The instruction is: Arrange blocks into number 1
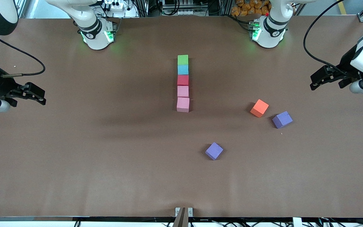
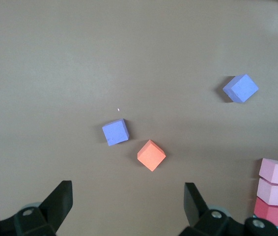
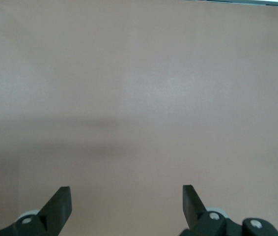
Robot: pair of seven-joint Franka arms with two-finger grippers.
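Five blocks sit in a touching line at mid-table, green block farthest from the front camera, then light blue block, red block and two pink blocks, well apart from both grippers. The left gripper hangs over its end of the table, jaws wide, holding nothing, nearer the orange cube and two purple cubes. The right gripper hangs over its own end of the table, also wide and empty.

The table carries eight foam cubes: one green cube, one light blue cube, one red cube, two pink cubes, one orange cube and two purple cubes.
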